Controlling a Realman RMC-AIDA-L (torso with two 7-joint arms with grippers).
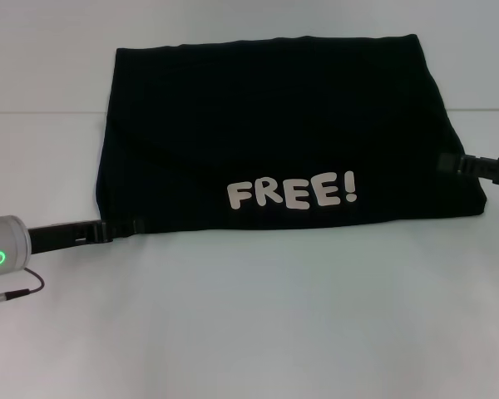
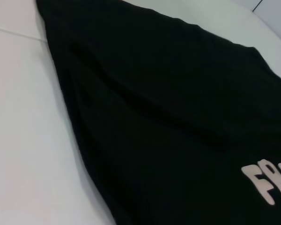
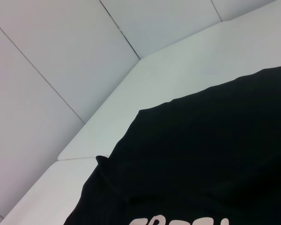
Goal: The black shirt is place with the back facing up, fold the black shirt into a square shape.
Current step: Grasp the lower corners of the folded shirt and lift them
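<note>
Black shirt (image 1: pixel 274 125) folded. Left gripper (image 1: pixel 108 229) and right gripper (image 1: pixel 449 163) at its 2 near corners; both part open. Risk: uneven release skews the fold.

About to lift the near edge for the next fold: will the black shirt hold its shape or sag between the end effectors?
The black shirt will probably sag: it is soft fabric, with creases visible in the left wrist view. Folded layers may slide apart. The left end effector and right end effector sit at opposite edges, so the middle lacks support.

Matt, soft black cloth is being shown by the shirt (image 1: pixel 274 133); a smooth, faintly glossy white surface by the table (image 1: pixel 258 324).
</note>
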